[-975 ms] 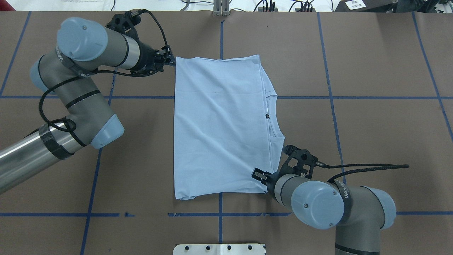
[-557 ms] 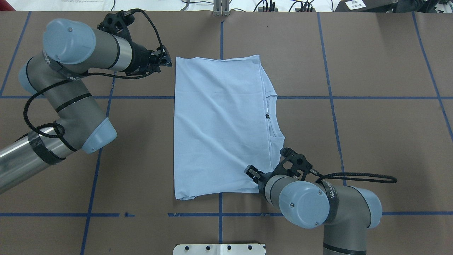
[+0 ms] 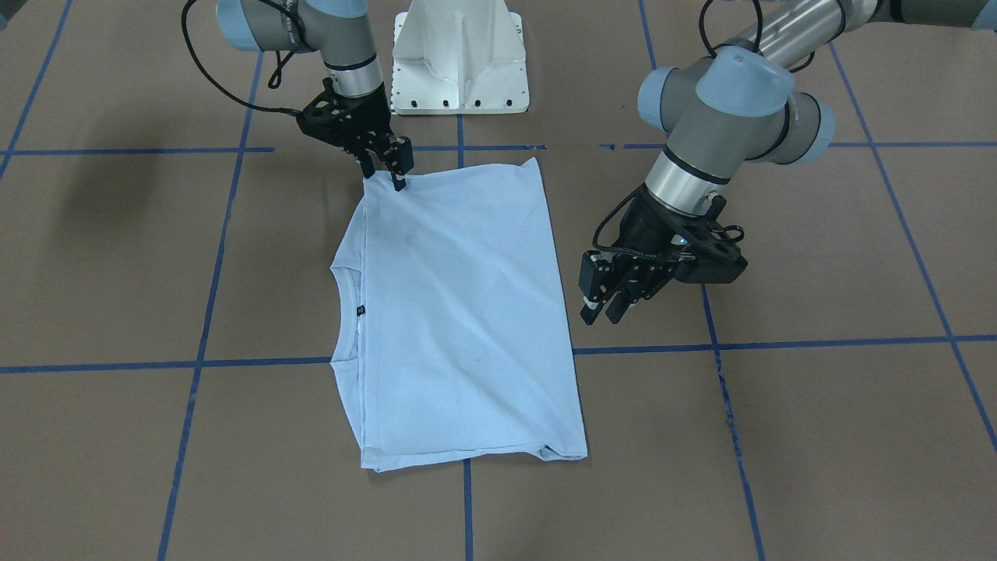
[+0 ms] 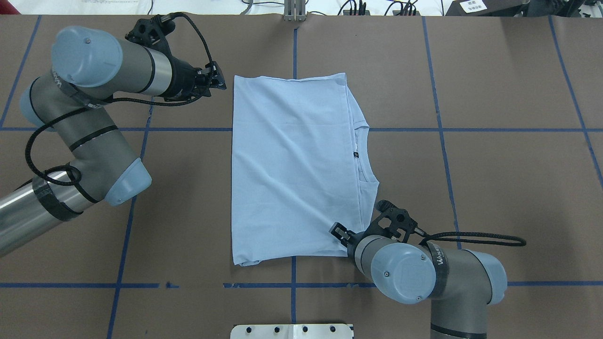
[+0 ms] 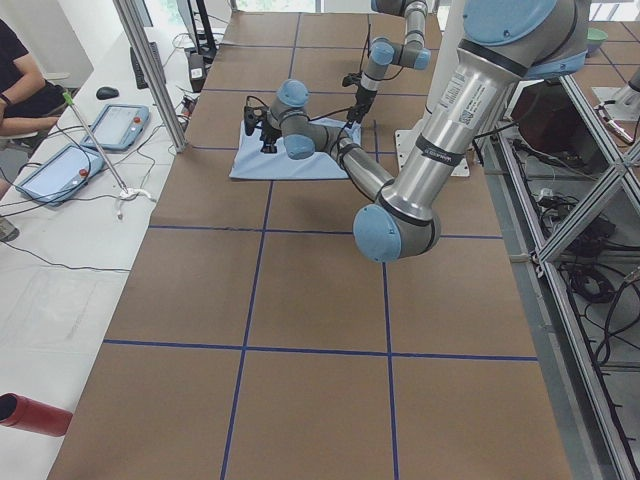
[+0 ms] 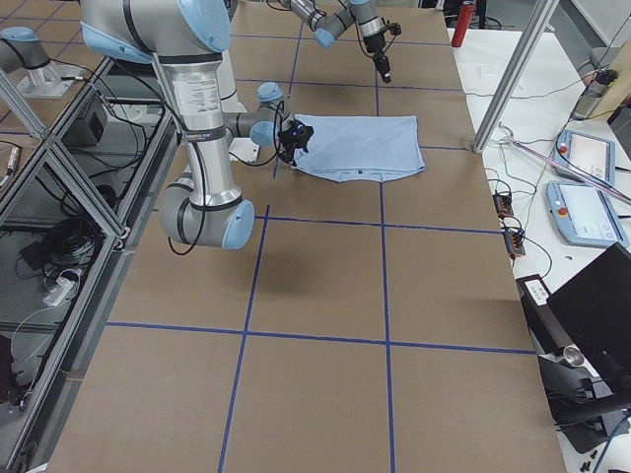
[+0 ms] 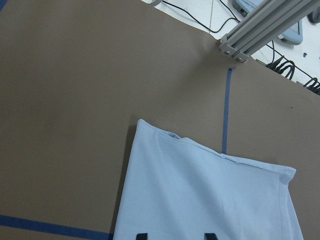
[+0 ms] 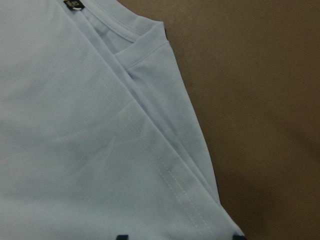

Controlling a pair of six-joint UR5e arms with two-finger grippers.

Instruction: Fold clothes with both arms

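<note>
- The shirt (image 4: 292,165) is light blue and lies flat in the middle of the bench (image 4: 494,84), folded into a neat upright rectangle.
- Its top layer is smooth, with only faint creases, and reaches nearly to the collar (image 3: 347,312), which peeks out along the edge on the robot's right side.
- No sleeve sticks out. At the two collar-side corners, lower layers show a little past the top one.
- The right wrist view shows a row of stitching running along the edge of the top layer.
- No chest print shows on the upturned face.
- A small dark label (image 4: 355,154) sits inside the neck. It is too small to read.
- The left hand (image 4: 219,81) hangs over bare bench just beside the shirt's far corner on the robot's left, apart from the cloth. Its fingers are spread and hold nothing.
- The right hand (image 3: 395,170) is at the shirt's near corner on the collar side. In its wrist view the fingertips are wide apart, with the cloth lying between them unpinched.
- A black strap (image 4: 440,259) round the right arm (image 4: 405,270) carries white lettering that begins "WAN". The rest is unclear.
- Blue tape (image 4: 188,129) marks the brown bench in a grid.
</note>
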